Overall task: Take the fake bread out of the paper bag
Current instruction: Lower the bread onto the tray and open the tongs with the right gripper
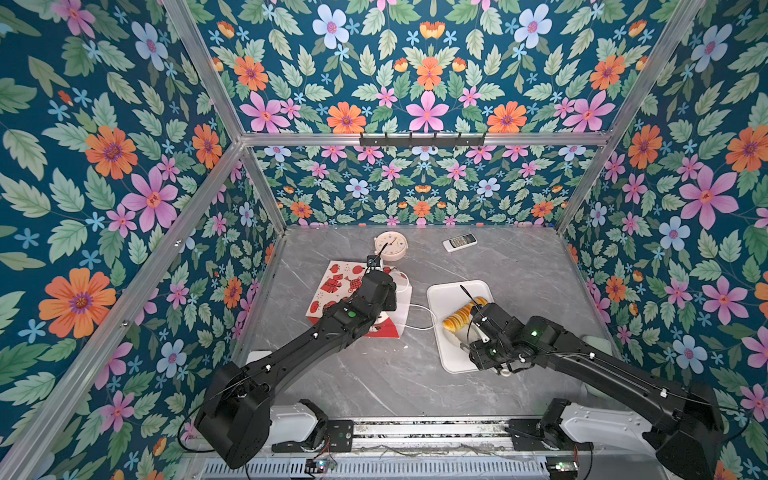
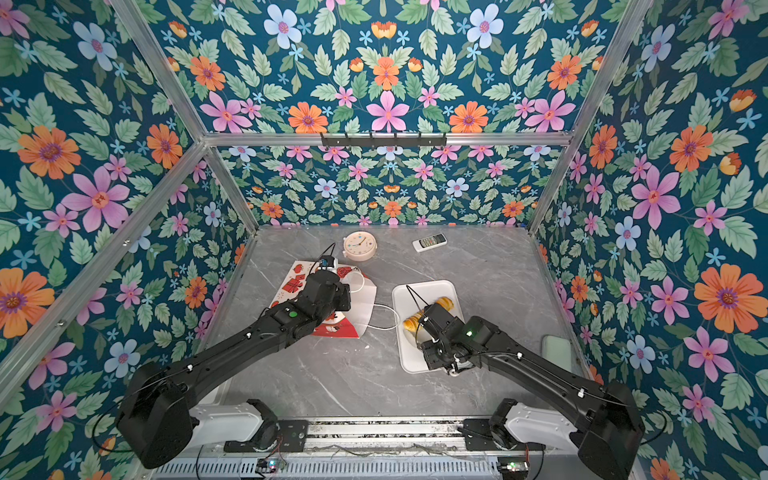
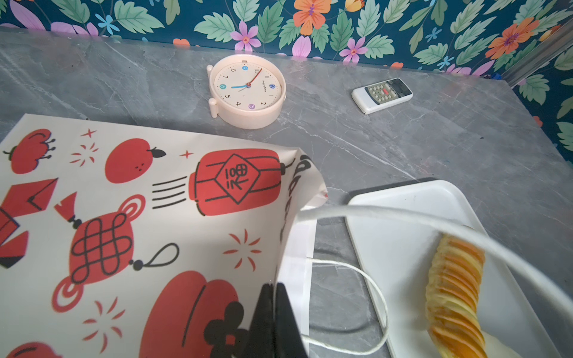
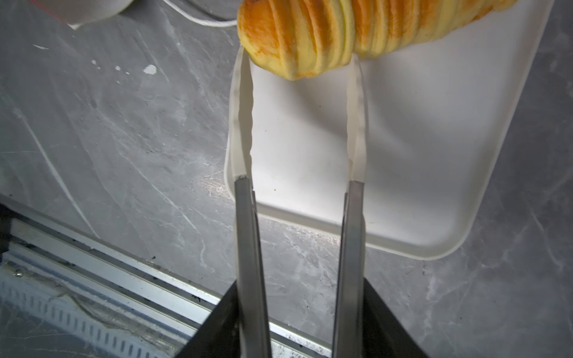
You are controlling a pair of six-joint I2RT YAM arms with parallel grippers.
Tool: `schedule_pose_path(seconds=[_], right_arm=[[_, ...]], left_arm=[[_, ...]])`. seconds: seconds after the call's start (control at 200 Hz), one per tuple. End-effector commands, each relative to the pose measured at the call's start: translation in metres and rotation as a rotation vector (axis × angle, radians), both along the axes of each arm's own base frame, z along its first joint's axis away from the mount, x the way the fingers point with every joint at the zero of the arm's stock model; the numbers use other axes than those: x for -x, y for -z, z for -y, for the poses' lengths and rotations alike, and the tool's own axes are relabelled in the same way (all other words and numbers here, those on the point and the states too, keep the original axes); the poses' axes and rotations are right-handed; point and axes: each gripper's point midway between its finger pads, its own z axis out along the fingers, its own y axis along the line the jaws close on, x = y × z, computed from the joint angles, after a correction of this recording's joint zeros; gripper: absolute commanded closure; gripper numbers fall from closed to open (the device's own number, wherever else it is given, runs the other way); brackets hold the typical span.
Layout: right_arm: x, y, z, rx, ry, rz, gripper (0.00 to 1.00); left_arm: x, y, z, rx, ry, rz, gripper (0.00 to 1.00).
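On white tray (image 4: 434,155), fake bread (image 4: 341,28) at parted right pincer (image 4: 299,55) tips

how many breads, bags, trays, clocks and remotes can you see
bread: 1 (the inside of the bag is hidden)
bag: 1
tray: 1
clock: 1
remote: 1
total: 5

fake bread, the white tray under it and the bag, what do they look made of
The fake bread is probably moulded plastic or foam: slightly glossy, with even ridges and flat orange-yellow colouring that looks painted. The tray is likely plastic or melamine: smooth matte white with a rounded moulded rim. The paper bag seems to be thin coated paper with a slight sheen: its printed edge curls and creases.
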Motion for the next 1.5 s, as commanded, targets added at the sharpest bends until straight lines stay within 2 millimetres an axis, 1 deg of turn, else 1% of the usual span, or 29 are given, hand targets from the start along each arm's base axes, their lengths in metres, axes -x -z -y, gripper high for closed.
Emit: schedule_pose_path(seconds=[0.0,0.095,0.21,0.285,0.405,0.46,0.52,0.625,0.735,0.825,1.075,1.185,1.245,1.355,1.495], right_arm=[[0.001,-0.011,-0.008,-0.069,-0.01,0.013,0.44],[0.009,-0.009,-0.003,-0.063,-0.014,-0.022,0.44],[0.01,-0.007,0.013,-0.023,0.031,-0.003,0.45],[0.009,-0.007,0.023,-0.022,0.076,0.013,0.49],[0.008,0.001,0.026,-0.035,0.106,-0.007,0.56],[0.005,0.006,0.027,-0.028,0.116,-0.013,0.58],[0.0,0.009,0.024,-0.028,0.116,-0.011,0.58],[-0.014,0.012,0.012,-0.05,0.1,0.001,0.58],[-0.027,0.016,0.003,-0.028,0.088,0.002,0.58],[-0.041,0.017,0.004,-0.009,0.113,0.019,0.58],[-0.076,0.016,0.015,-0.044,0.211,0.074,0.58],[-0.086,0.014,0.01,-0.06,0.206,0.09,0.58],[-0.087,0.013,0.006,-0.068,0.196,0.082,0.58],[-0.084,0.011,0.005,-0.087,0.2,0.077,0.58],[-0.07,0.008,0.007,-0.132,0.21,0.062,0.58]], left_arm=[[-0.003,-0.007,-0.001,-0.004,-0.001,0.024,1.0],[-0.003,-0.008,0.001,-0.003,0.004,0.024,1.0],[-0.004,-0.009,0.0,-0.005,0.005,0.026,1.0],[-0.004,-0.009,0.001,-0.006,0.009,0.025,1.0],[-0.005,-0.008,0.002,-0.009,0.008,0.023,1.0],[-0.006,-0.009,0.003,-0.011,0.009,0.024,1.0],[-0.007,-0.01,0.003,-0.012,0.01,0.025,1.0],[-0.008,-0.011,0.003,-0.014,0.009,0.027,1.0],[-0.008,-0.012,0.002,-0.018,0.005,0.029,1.0],[-0.007,-0.012,0.0,-0.02,-0.001,0.031,1.0],[-0.003,-0.01,-0.005,-0.02,-0.007,0.027,1.0],[-0.002,-0.01,-0.005,-0.022,-0.005,0.025,1.0],[-0.002,-0.01,-0.005,-0.021,-0.005,0.027,1.0],[-0.001,-0.011,-0.007,-0.022,-0.009,0.031,1.0],[-0.001,-0.012,-0.009,-0.028,-0.014,0.035,1.0]])
